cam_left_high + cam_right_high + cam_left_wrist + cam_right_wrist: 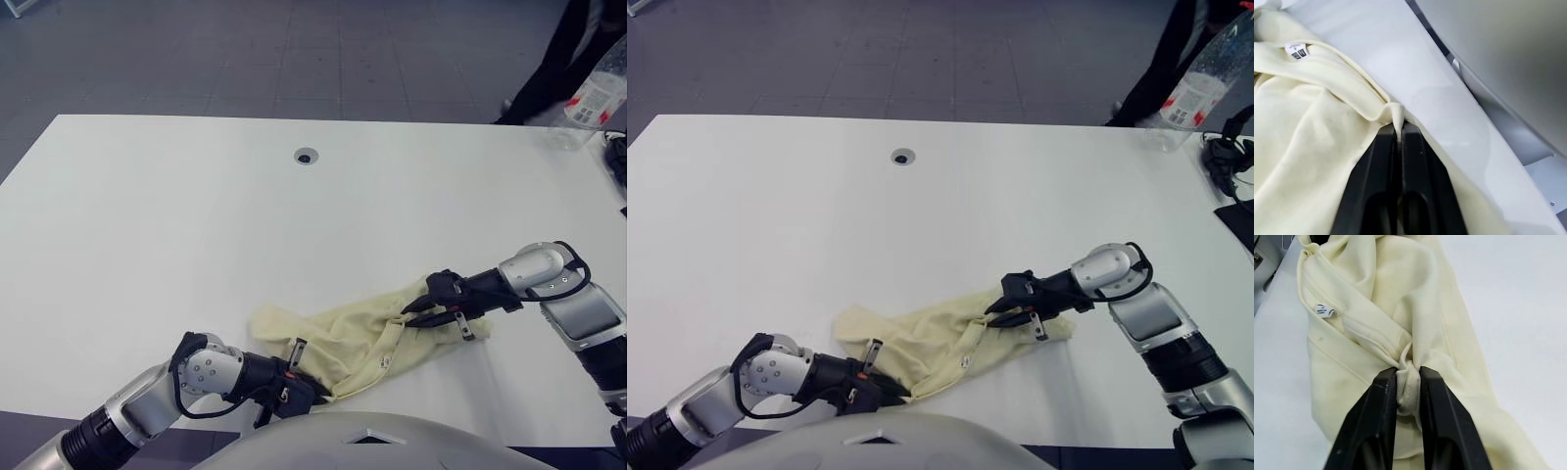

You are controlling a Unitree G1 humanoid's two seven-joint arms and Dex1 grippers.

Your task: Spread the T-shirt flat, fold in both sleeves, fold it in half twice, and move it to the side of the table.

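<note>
STEP: spreading flat | LEFT: left hand [1399, 131] is clamping a thin fold of cloth edge near the table [147, 245] front | CENTRE: T-shirt [343, 345] is lying bunched between both hands | RIGHT: right hand [1408, 374] is pinching a gathered wad beside the collar | METHOD: drawing the hands apart evenly and low is likely flattening it best.

t-shirt [343, 343]: plain pale yellow, no pattern. neck label [1324, 310]: white with grey marks. worktop [147, 245]: plain white, with 1 dark round port [307, 156] ringed in grey. left gripper [1399, 131] and right gripper [1408, 374]: both black. floor [245, 49]: grey tiles. bottle [1195, 88]: clear, with a red-and-white label.
</note>
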